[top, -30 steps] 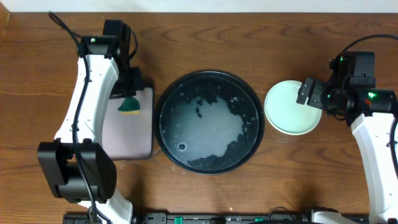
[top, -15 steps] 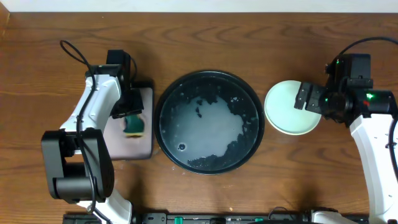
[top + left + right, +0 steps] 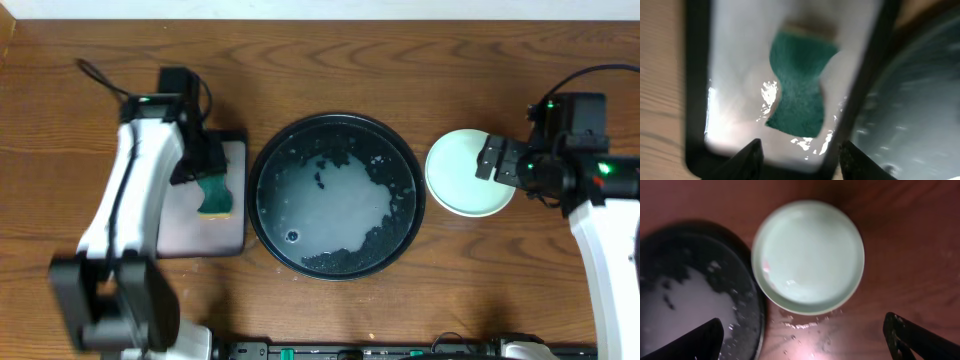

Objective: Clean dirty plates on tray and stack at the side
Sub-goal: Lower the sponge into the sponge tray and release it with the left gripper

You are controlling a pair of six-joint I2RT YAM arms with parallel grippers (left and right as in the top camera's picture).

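The round black tray [image 3: 258, 170] sits mid-table, holding soapy water and foam, with no plate on it. A pale mint plate [image 3: 465, 175] rests on the wood to its right, and it sits in the upper middle of the right wrist view [image 3: 808, 256]. My right gripper [image 3: 497, 160] hovers open above that plate's right edge, its fingertips [image 3: 705, 340] wide apart and empty. My left gripper [image 3: 205, 162] hangs open over the green sponge [image 3: 213, 193], which lies loose ahead of its fingertips [image 3: 752, 159].
The sponge [image 3: 799, 82] lies in a wet rectangular tray [image 3: 195, 230] with a black rim, left of the round tray. Water drops speckle the wood [image 3: 830, 325] between the plate and the round tray's rim [image 3: 757, 305].
My left gripper opened and let go of the sponge, which now lies on the rectangular tray. The left arm has drawn back a little. The right arm has barely shifted.
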